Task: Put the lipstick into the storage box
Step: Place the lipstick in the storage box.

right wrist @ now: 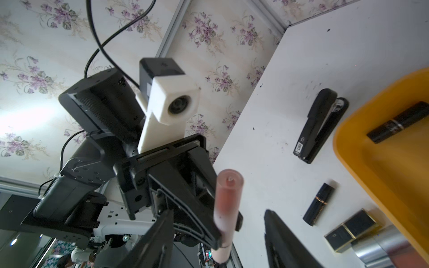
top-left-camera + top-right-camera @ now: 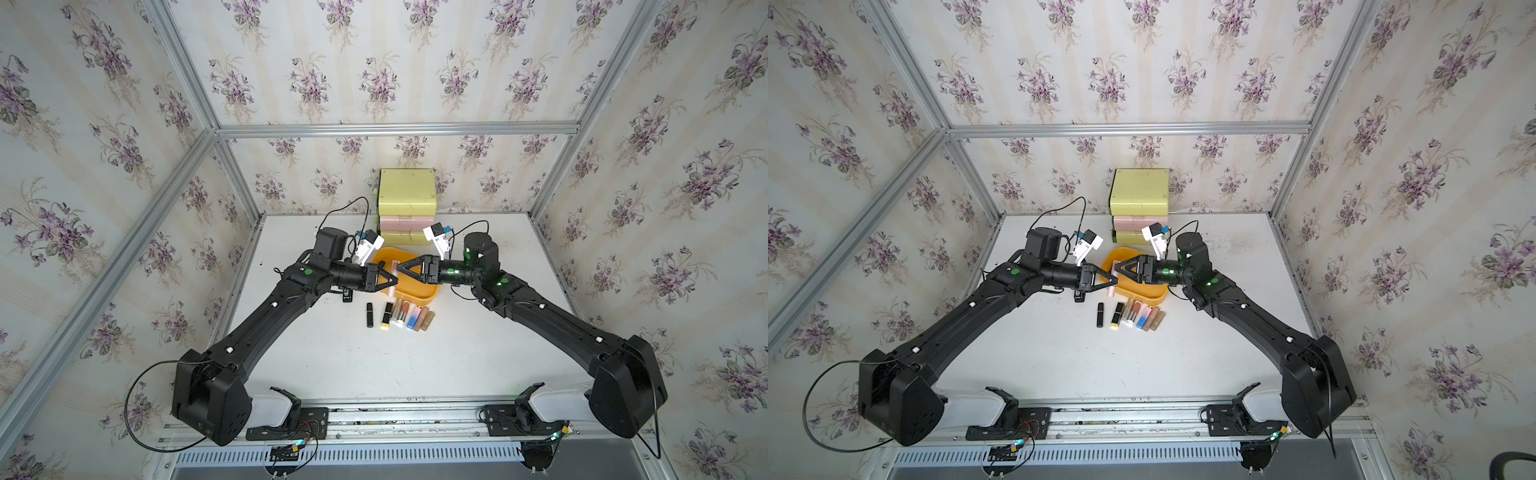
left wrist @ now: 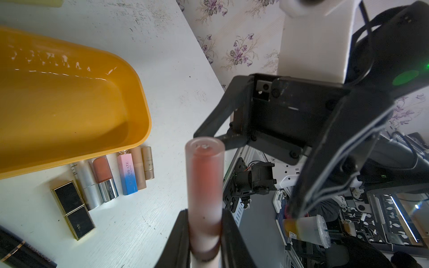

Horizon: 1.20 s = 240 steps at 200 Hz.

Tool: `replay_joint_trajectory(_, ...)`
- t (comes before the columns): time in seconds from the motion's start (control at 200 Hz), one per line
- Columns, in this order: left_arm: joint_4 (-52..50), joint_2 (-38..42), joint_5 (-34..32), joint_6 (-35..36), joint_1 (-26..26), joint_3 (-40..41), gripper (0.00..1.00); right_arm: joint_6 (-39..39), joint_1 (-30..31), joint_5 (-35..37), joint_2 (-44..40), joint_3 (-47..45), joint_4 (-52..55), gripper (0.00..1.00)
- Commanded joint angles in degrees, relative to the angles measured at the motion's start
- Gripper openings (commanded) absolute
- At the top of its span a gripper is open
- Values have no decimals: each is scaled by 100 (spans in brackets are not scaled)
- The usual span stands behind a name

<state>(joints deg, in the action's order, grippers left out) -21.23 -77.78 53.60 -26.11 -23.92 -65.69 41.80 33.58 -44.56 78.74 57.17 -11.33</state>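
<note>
Soft, even light fills both top views, with faint shadows on the white tabletop around the shallow orange-yellow plastic tray. In the left wrist view glare streaks the tray's wall, and the frosted pink lipstick tube near it blurs toward the lens. In the right wrist view floral wallpaper far from the tray washes out.

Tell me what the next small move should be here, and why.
Probably the right pincer should close on the free end of the pink tube. The left pincer is shut on the tube's other end, holding it off the table near the storage box. In the right wrist view, the right pincer's fingers stand open either side of the tube, apparently not touching it.
</note>
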Motion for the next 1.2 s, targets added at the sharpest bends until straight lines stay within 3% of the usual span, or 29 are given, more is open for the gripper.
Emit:
replay_joint_trajectory(0.0, 229, -1, 116, -22, -15, -75, 19, 30, 63, -5, 77, 98, -208, 61)
replay_joint_trajectory(0.255, 200, 51, 147, -35, -34, -95, 19, 25, 200, 93, 255, 178, -252, 50)
replay_joint_trajectory(0.869, 272, 43, 187, -87, -48, -93, 19, 275, 228, 465, 309, 163, -579, 38)
replay_joint_trajectory(1.029, 313, 43, 182, -124, -76, -84, 19, 287, 226, 492, 292, 133, -607, 30)
replay_joint_trajectory(1.064, 314, 43, 172, -105, -76, -86, 21, 287, 227, 498, 283, 124, -607, 28)
replay_joint_trajectory(1.124, 287, 39, 112, -97, -72, -91, 33, 277, 231, 518, 269, 126, -589, 25)
replay_joint_trajectory(1.194, 276, 43, 36, -94, -77, -93, 37, 254, 227, 544, 256, 117, -558, 24)
